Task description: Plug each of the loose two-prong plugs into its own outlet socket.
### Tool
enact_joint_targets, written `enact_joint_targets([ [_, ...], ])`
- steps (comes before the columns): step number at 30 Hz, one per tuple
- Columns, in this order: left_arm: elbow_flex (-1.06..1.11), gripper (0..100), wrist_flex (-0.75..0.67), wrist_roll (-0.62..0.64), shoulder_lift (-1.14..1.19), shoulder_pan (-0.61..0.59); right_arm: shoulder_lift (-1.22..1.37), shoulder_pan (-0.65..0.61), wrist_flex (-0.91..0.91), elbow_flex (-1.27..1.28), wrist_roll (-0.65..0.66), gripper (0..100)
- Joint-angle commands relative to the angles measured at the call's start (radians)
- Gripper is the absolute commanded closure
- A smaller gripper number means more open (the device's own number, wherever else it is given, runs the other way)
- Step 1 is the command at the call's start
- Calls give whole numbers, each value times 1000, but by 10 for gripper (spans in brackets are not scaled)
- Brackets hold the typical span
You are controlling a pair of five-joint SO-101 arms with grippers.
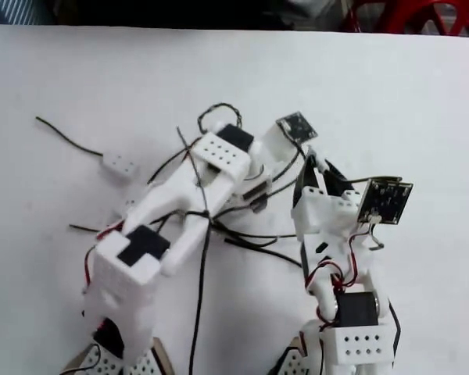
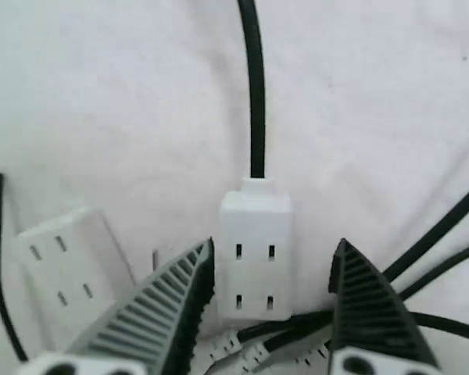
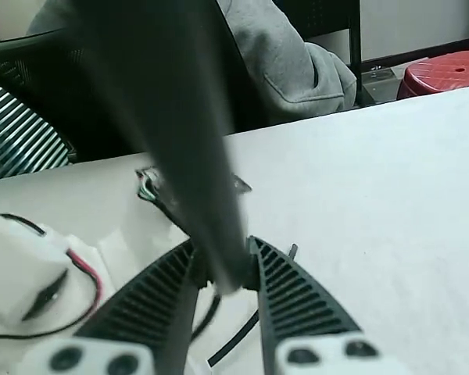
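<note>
Left gripper (image 2: 275,251): open, jaws either side of white socket (image 2: 254,234) on bench (image 2: 375,94).
Right gripper (image 3: 223,262): closed on black cable (image 3: 180,117).

Bare worktop (image 1: 422,94) spans the upper and right parts of the high view. At centre, black cords (image 1: 250,234) tangle between the 2 arms. The left hand (image 2: 275,244) stands spread around a socket block (image 2: 255,254), with a second block (image 2: 62,269) just beside. The right hand (image 3: 223,262) is clamped on 1 cord (image 3: 180,141).
</note>
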Motion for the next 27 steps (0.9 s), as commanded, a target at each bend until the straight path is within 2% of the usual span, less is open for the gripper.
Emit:
enact_joint_targets([
  [1, -58, 754, 49, 44, -193, -27, -7, 4, -16, -12, 14, 981],
  [4, -51, 753, 51, 117, -269, -61, -7, 2, -16, -12, 14, 981],
  [10, -49, 765, 152, 121, -430, -156, -7, -2, -15, -12, 14, 981],
  [12, -49, 815, 190, 123, -486, -193, -5, -2, -18, -12, 26, 981],
  [16, -48, 981, 279, 123, -578, -231, -5, -18, -15, -12, 112, 981],
  [18, -48, 966, 330, 144, -610, -257, -5, -48, -10, -12, 132, 981],
  [21, -46, 977, 373, 245, -644, -315, -5, -85, 24, -14, 190, 981],
  [27, 129, 978, 276, 256, -789, -397, -4, -128, 61, -18, 247, 981],
])
